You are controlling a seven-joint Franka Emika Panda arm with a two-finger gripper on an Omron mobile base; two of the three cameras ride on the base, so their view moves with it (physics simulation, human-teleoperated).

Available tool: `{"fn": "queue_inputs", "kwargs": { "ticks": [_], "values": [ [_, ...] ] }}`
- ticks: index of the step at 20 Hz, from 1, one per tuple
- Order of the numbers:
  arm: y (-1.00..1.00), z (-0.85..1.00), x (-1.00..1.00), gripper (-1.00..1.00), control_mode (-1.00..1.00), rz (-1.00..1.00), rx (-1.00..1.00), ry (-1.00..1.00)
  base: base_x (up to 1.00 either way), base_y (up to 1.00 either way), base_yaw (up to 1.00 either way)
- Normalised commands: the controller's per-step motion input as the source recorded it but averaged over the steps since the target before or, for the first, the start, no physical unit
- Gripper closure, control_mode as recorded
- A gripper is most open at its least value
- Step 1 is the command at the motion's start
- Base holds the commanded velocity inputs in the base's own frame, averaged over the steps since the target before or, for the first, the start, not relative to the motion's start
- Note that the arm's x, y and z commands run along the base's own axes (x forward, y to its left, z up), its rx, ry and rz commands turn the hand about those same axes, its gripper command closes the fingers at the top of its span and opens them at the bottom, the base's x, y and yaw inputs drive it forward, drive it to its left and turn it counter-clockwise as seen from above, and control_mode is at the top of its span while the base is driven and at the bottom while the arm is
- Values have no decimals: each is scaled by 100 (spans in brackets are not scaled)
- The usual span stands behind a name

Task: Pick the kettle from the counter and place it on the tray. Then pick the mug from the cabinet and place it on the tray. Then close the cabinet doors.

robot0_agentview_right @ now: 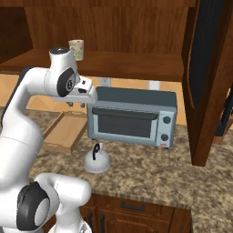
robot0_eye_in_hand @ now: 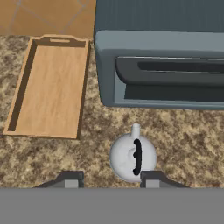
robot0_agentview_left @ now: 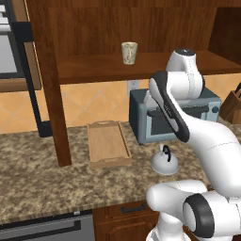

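Your gripper, jaws apart and empty, is hovering above the kettle on the counter; tray at ten o'clock (centre over the black handle before you're descending)

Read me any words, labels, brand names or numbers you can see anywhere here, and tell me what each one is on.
No text here can be read.
Toaster oven: a small red mark at its lower right front corner, too small to read; its two knobs show no numbers.
Mug: a mottled pattern, no lettering.
Kettle, tray, cabinet doors: no markings.
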Motion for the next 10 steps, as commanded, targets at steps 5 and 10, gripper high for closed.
{"fn": "queue_inputs", "kwargs": {
  "ticks": [5, 10],
  "values": [
    [-5, 0, -13, -100, -100, 0, 0, -5, 0, 0, 0],
    [-21, -15, -52, -100, -100, -1, 0, -15, 0, 0, 0]
  ]
}}
